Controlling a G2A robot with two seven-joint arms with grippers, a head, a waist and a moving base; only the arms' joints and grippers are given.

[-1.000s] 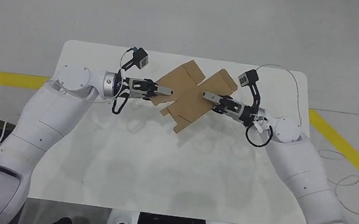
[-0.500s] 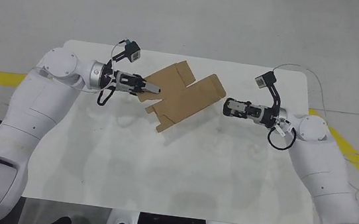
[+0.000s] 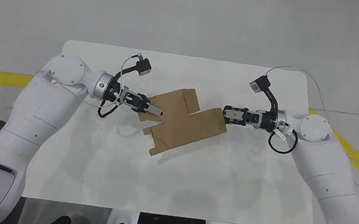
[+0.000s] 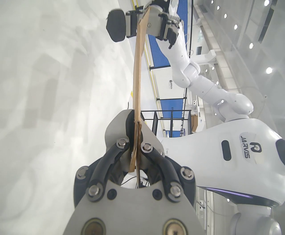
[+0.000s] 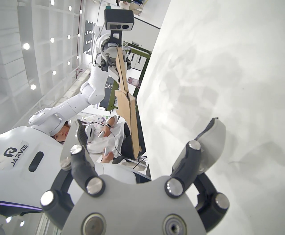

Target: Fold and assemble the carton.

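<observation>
While carton (image 3: 182,121) is flat, unfolded: left hand (image 3: 155,110) clamps one edge, right hand (image 3: 227,113) spread open at opposite end; folding seemingly all pending.

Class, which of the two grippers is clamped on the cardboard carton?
The left gripper: it pinches the carton by its edge; the right gripper is open.

the carton (image 3: 182,120) is plain brown cardboard, matt and slightly fibrous, and its cut edge shows corrugated layers in the left wrist view. the table (image 3: 224,184) is a smooth white top with a soft sheen that takes faint reflections. the left gripper (image 4: 135,124) and right gripper (image 5: 145,131) have brushed grey metal plates, bright polished screw heads, matt black plastic links and smooth pale grey fingers (image 5: 213,135) with dark rubbery pads.
</observation>
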